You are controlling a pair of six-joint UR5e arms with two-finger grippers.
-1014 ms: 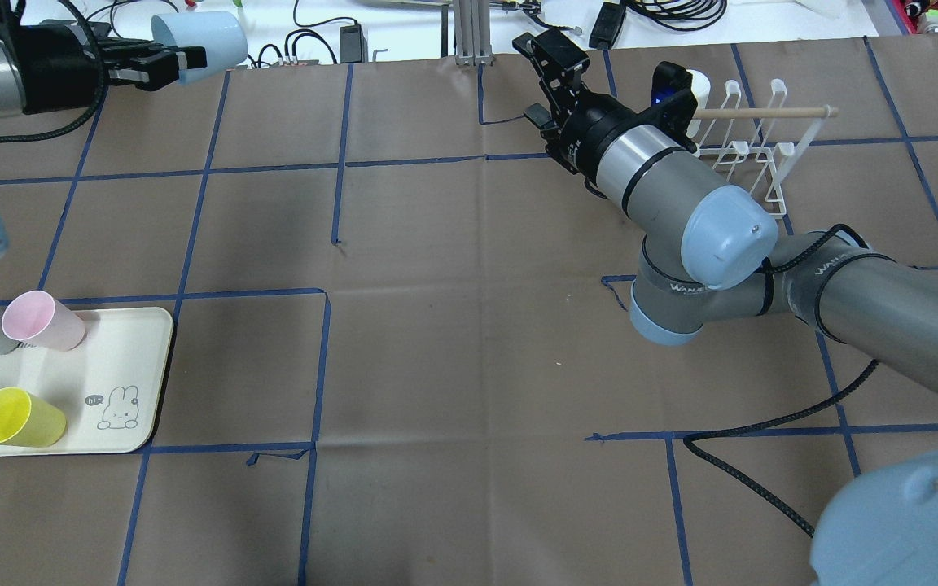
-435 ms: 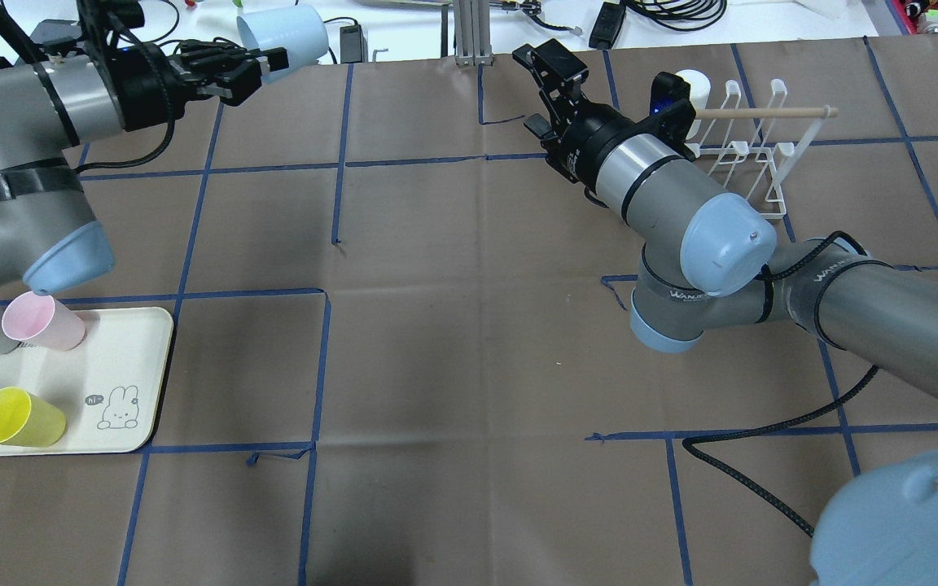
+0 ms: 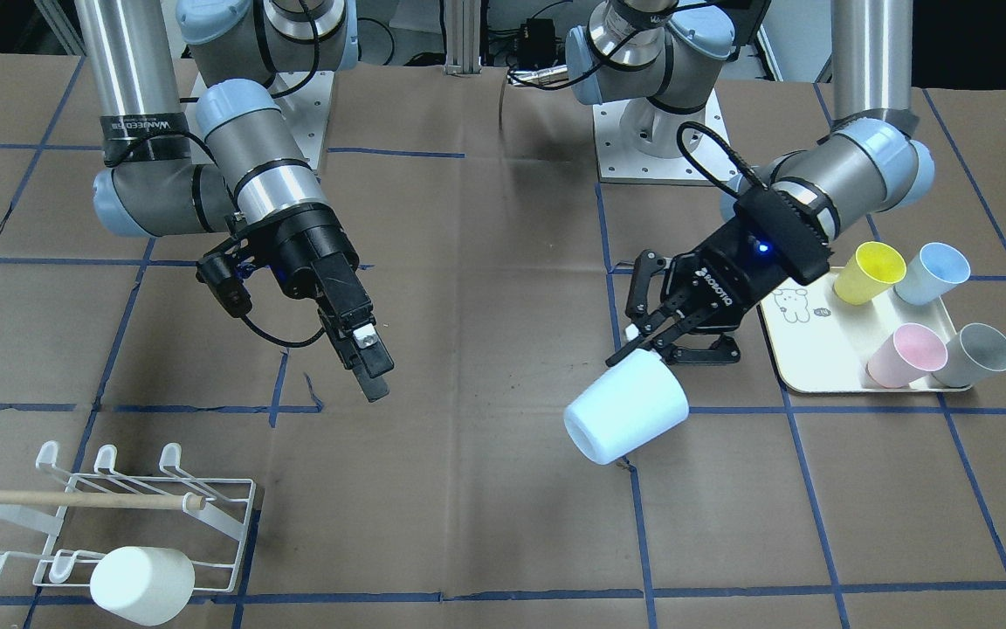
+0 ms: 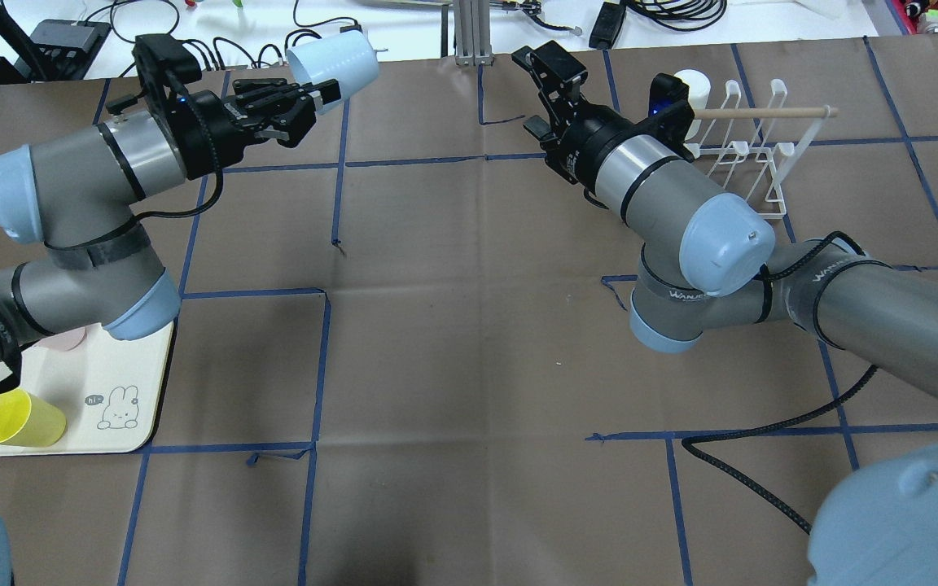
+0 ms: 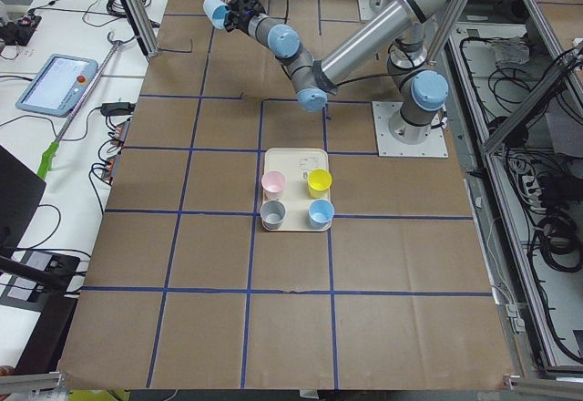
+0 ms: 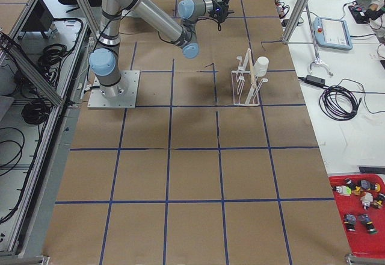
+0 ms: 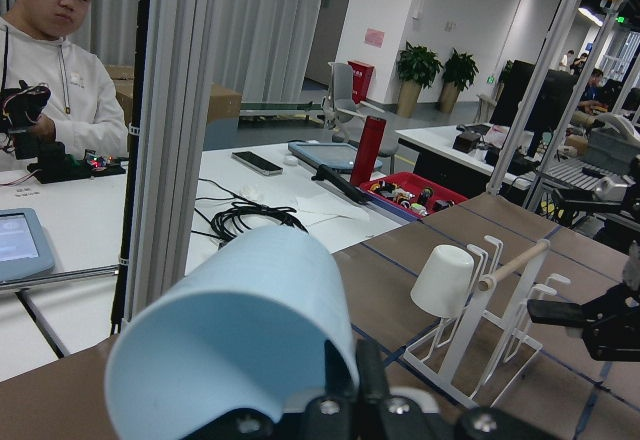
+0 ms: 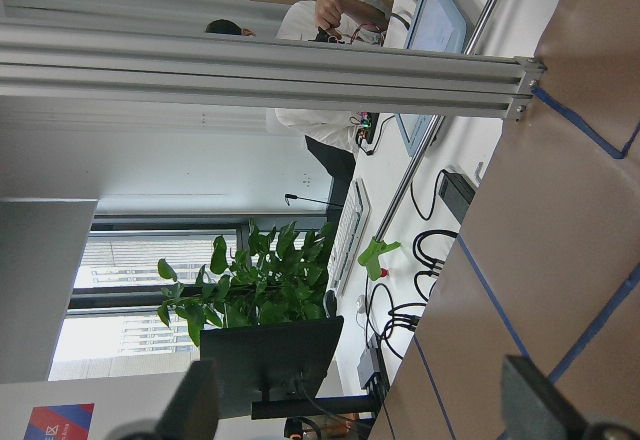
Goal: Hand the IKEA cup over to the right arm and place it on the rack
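Observation:
My left gripper [image 4: 313, 98] is shut on the rim of a pale blue IKEA cup [image 4: 335, 57] and holds it tilted in the air over the table's far left-centre. The cup also shows in the front view [image 3: 627, 411] and the left wrist view [image 7: 240, 330]. The right arm [image 4: 664, 191] reaches toward the far centre, and its gripper [image 4: 541, 94] is open and empty, well apart from the cup. The right wrist view shows its fingertips [image 8: 535, 410] wide apart. The white wire rack [image 4: 750, 150] with a wooden rod stands to the right of that gripper.
A white cup [image 4: 693, 81] sits on the rack's far end. The cream bear tray [image 4: 111, 366] at the near left holds a yellow cup [image 4: 17, 417] and, in the front view, pink [image 3: 905, 354], grey [image 3: 974, 354] and blue [image 3: 931, 273] cups. A black cable [image 4: 762, 456] lies near the right arm.
My left arm has swung to the right with the blue cup, toward the table's middle and the right gripper. The right arm has barely moved and stays open.

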